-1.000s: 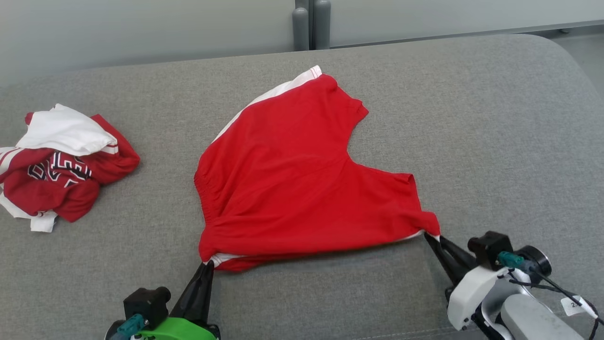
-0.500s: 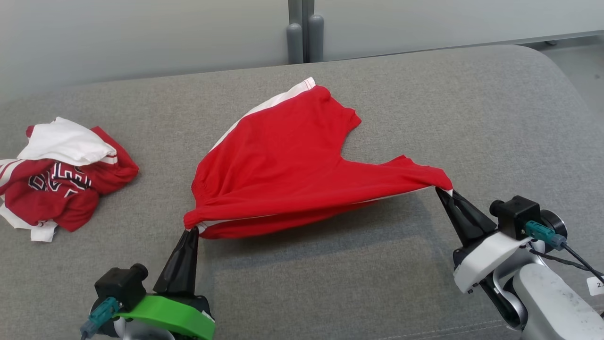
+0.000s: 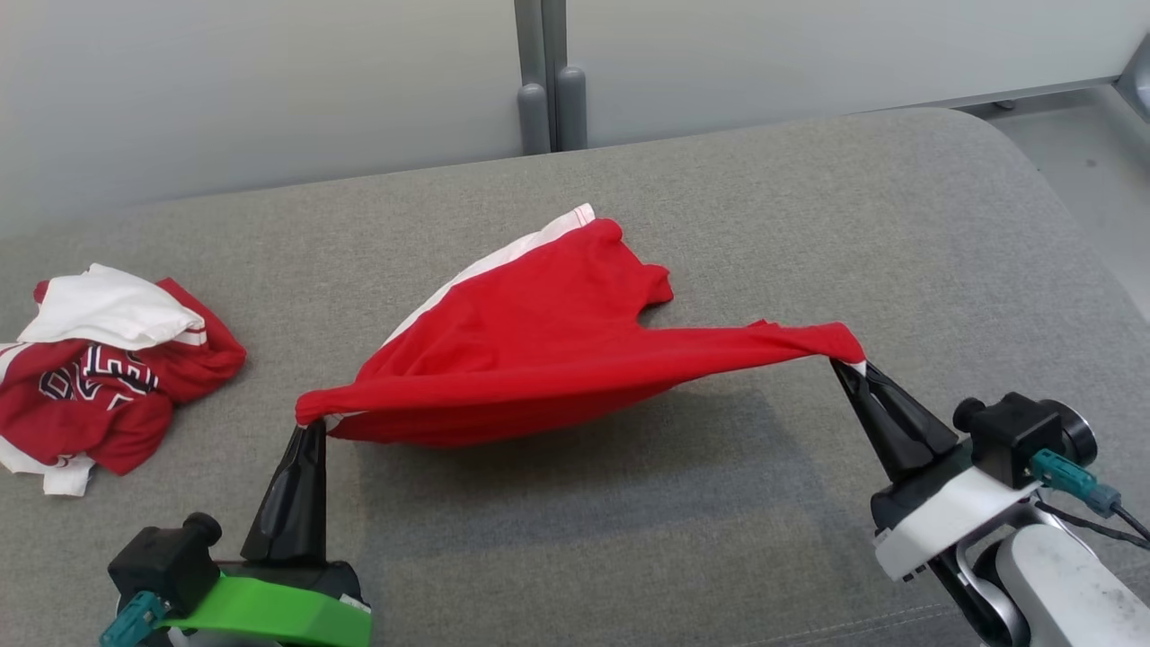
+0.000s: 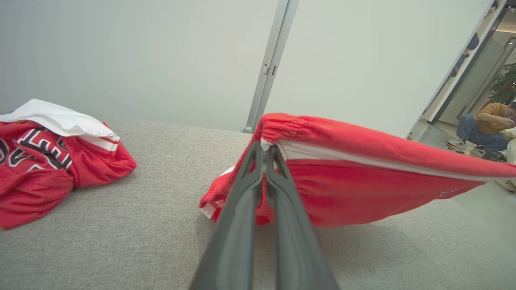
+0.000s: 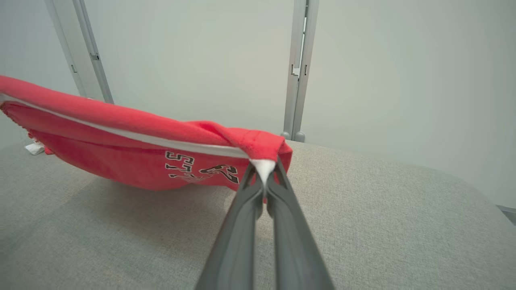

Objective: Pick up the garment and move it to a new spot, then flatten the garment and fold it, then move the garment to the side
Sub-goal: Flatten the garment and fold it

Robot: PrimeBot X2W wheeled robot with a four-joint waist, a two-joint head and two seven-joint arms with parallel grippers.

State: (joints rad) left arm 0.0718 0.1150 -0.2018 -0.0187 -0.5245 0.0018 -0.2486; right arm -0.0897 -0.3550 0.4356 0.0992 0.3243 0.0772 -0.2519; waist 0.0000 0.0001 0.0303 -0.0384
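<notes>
1. The left gripper (image 3: 310,429) has its fingers pinched together on the gathered waistband corner of the red shorts (image 3: 539,346).
2. The right gripper (image 3: 846,367) has its fingers likewise clamped, on a white-tipped corner of the same side.
3. The red shorts hang between the two grips, clear of the surface along the near edge. From the left gripper they lie toward 3 o'clock, from the right gripper toward 9 o'clock. The taut edge, the long axis, runs 9 to 3 across the head view. The far leg trails toward 12 o'clock and appears to rest on the grey cushion (image 3: 898,207).
4. A heap of red-and-white clothing (image 3: 108,368) sits at 9 o'clock, well apart.
5. Neither arm is nearer. A carry probably needs both moving together to hold the span.
</notes>
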